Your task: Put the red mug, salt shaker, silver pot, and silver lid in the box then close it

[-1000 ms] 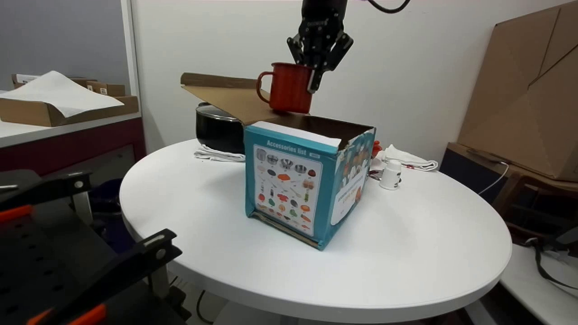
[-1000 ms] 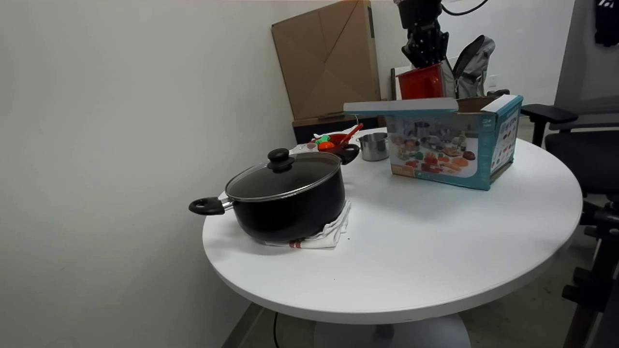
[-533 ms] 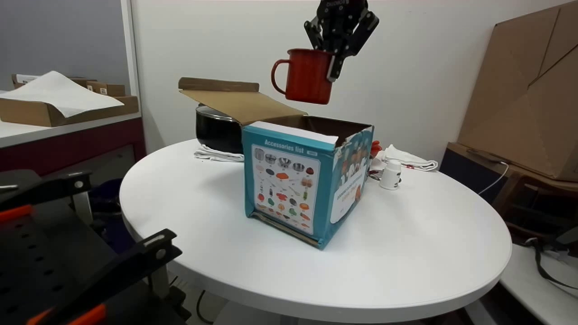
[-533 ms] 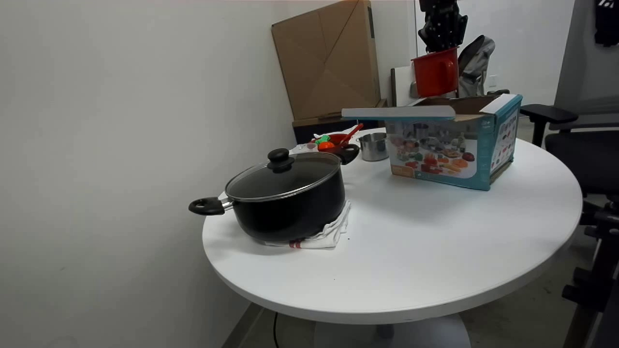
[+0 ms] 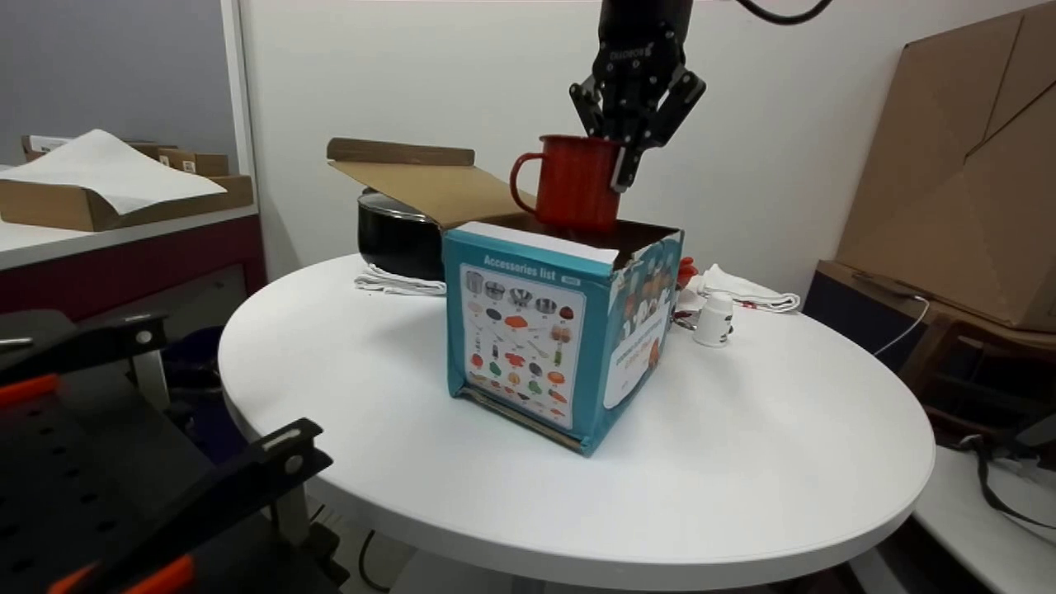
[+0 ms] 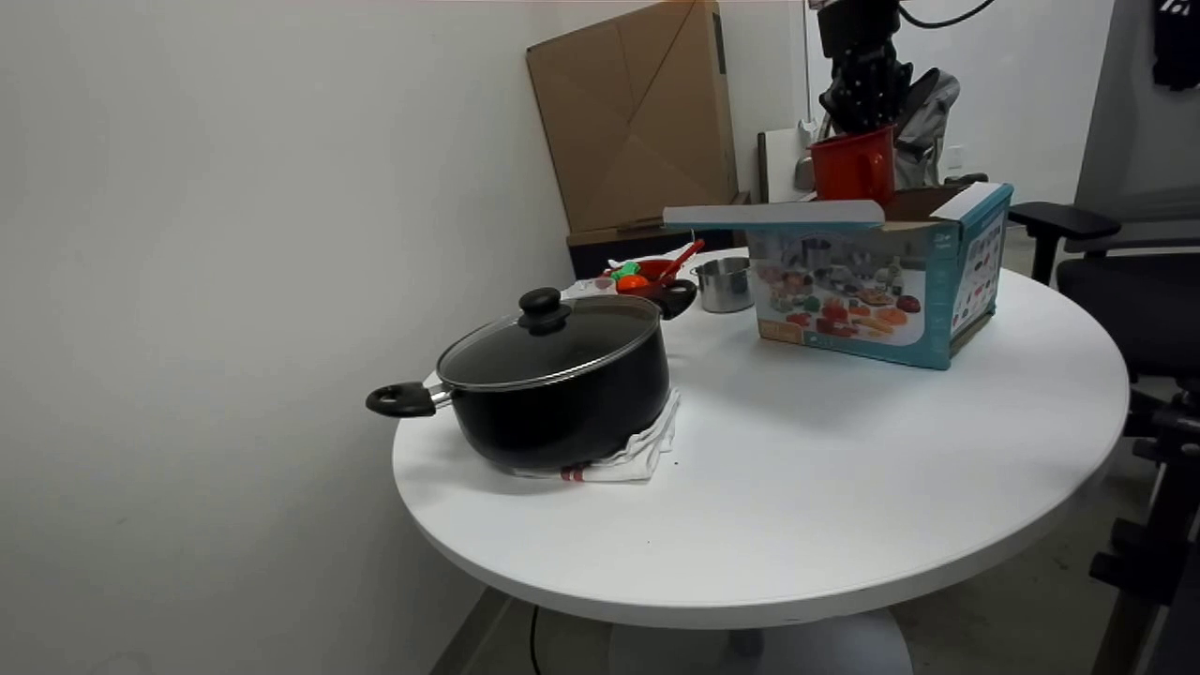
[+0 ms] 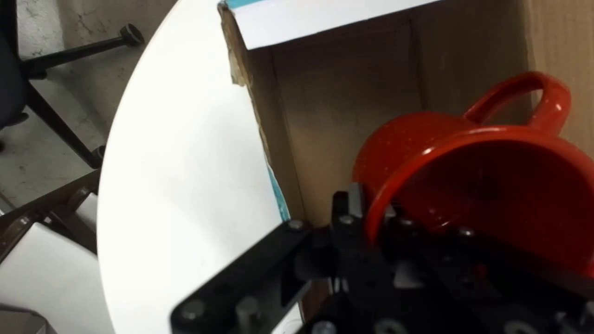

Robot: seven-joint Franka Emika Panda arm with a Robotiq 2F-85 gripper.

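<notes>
Below our gripper (image 7: 371, 208), pinching the red mug (image 5: 576, 183), the box (image 5: 524, 342) stands open, salt shaker (image 5: 714, 320) and silver pot (image 6: 725, 286) still outside.

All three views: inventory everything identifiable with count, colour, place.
Table: one, white, centre
Box: one, blue, on table
Red mug: one, red, at box's opening
Silver pot: one, silver, near box
Salt shaker: one, white, near box
Cloths: at least two, white, on table
Black pot: one, black, lidded, on cloth
Red dish: one, red, near silver pot
Small pieces: at least two, green, orange, at red dish
Large carton: at least one, brown, background
Small cartons: several, brown, background
Backpack: one, grey, background
Office chair: one, black, beside table
Hand: one, black, shut on red mug
</notes>
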